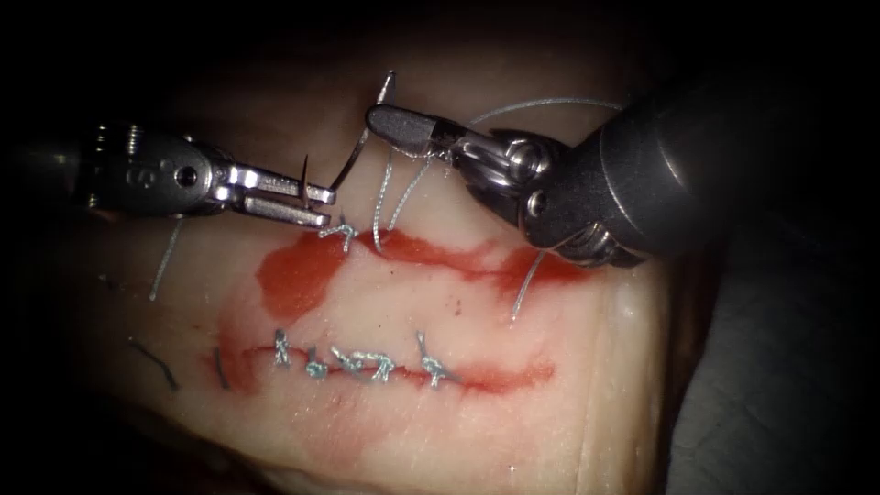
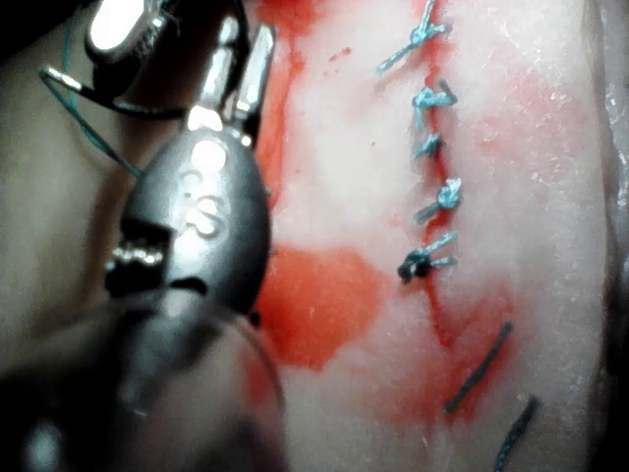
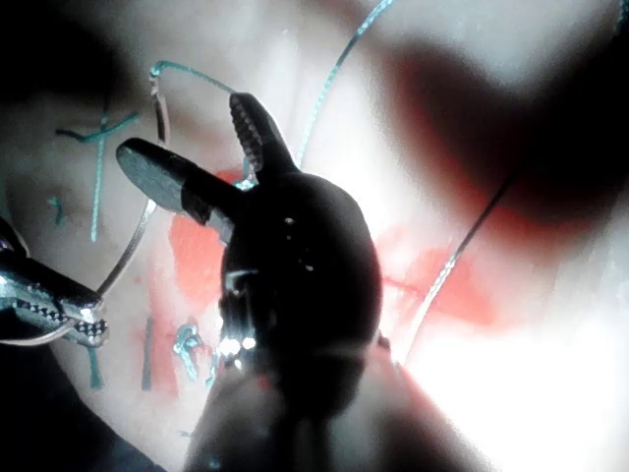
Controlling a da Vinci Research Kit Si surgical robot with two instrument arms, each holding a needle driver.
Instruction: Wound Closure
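left tool (image 2: 239, 74) over the tissue (image 2: 334, 177), beside red fluid (image 2: 319, 300) and stitched cut (image 2: 432, 147).

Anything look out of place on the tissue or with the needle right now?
Nothing looks damaged. The left tool is shut on the needle near its pointed end, clear of the tissue; the right tool is open, holding nothing. Red fluid has pooled left of the upper cut, and loose cut thread ends lie beside the stitched lower cut.

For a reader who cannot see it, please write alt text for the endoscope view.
The left gripper is shut on the curved needle near its tip, above the upper cut in the tissue. The right gripper is open beside the needle, with thread hanging below. The lower cut carries stitches.
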